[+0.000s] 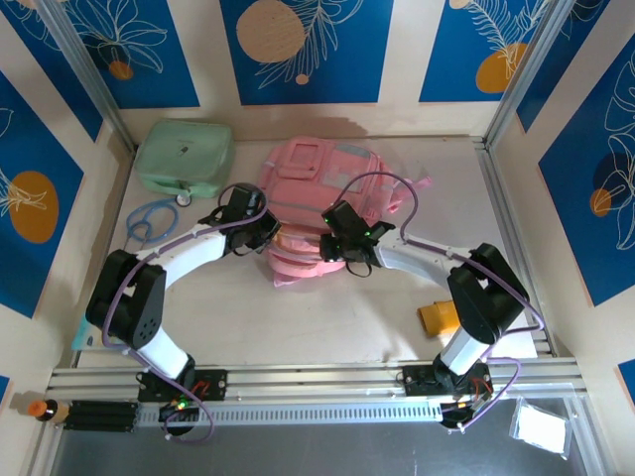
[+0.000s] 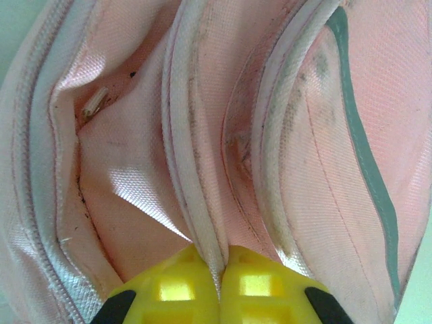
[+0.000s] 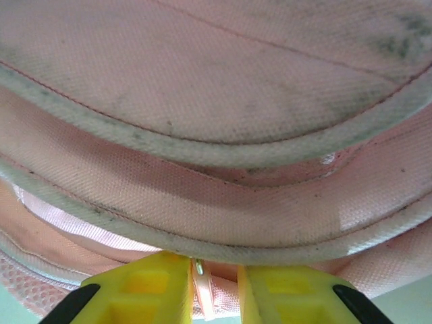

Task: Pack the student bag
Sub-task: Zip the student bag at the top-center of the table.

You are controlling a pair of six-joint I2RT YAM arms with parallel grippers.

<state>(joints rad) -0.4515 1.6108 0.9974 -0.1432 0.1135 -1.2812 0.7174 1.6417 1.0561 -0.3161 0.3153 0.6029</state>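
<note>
A: Bag position?
B: student bag [image 1: 317,183] mid-table, far side; mint-green case [image 1: 184,159] near its left, orange block [image 1: 438,317] by right arm base
A: Grippers?
B: left gripper [image 2: 219,280] pinched tight on the bag's white piping [image 2: 196,202]; right gripper [image 3: 214,287] jaws slightly parted, zip tape [image 3: 204,297] loose in the gap, bag folds crowd both

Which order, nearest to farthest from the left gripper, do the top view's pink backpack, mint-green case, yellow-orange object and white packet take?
1. student bag, centre, gripped by the left gripper.
2. mint-green case, far left corner.
3. yellow-orange object, near right edge.
4. white packet, beyond the rail, near right.
</note>
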